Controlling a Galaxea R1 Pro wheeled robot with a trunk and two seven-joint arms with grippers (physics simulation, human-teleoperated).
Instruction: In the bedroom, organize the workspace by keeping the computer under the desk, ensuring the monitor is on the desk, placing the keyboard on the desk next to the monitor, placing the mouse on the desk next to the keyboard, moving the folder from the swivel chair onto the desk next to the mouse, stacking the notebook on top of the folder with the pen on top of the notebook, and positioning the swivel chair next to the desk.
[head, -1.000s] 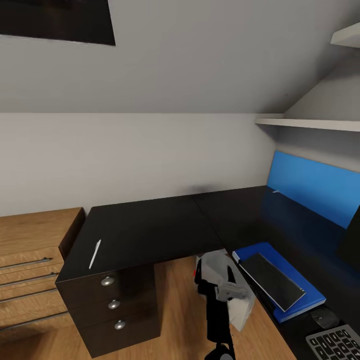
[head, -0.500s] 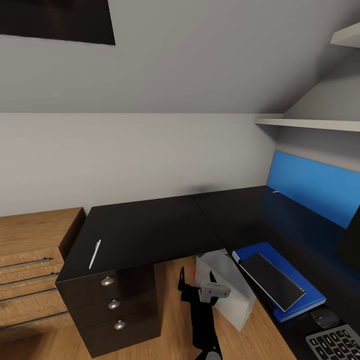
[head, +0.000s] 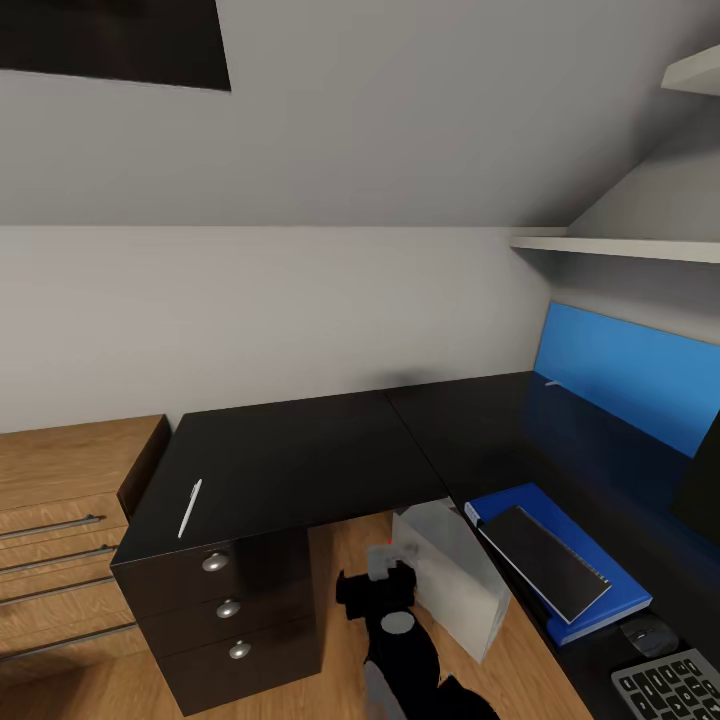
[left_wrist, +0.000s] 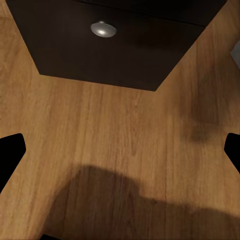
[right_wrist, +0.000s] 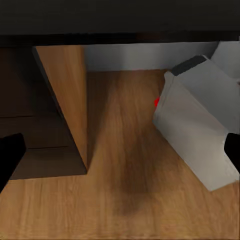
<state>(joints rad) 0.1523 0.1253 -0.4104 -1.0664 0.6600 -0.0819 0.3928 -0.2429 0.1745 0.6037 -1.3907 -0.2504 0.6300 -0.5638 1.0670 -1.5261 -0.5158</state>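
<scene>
Current layout: the thin white pen (head: 190, 507) lies on the long black L-shaped desk (head: 300, 460), near its left front edge, above the black drawers with round silver knobs (head: 229, 608). At the right, the thin black-covered notebook (head: 545, 562) rests on the flat bright blue folder (head: 560, 560); nearer still are a dark mouse (head: 645, 634) and the corner of the black keyboard (head: 670, 688). The light grey tower computer (head: 450, 575) stands tilted on the wood plank floor (left_wrist: 120, 145) under the desk edge.

Gripper state:
- Left gripper (left_wrist: 120, 150): fingers spread wide, nothing between them, aimed at the floor in front of the drawer unit.
- Right gripper (right_wrist: 120, 150): fingers likewise spread and empty, facing the computer (right_wrist: 195, 130) and the space under the desk.

An arm (head: 395, 640) shows low in the head view, just beside the computer; which arm it is cannot be told.

Hazards, judged from this layout:
- Pen. It is thin and lies close to the desk edge. A sweeping approach could roll it off onto the floor.
- Computer. It already leans. Contact from the nearby arm could tip it further or push it out from under the desk.
- Stack. Carrying the pen across could disturb the notebook on the folder if placed carelessly.
</scene>
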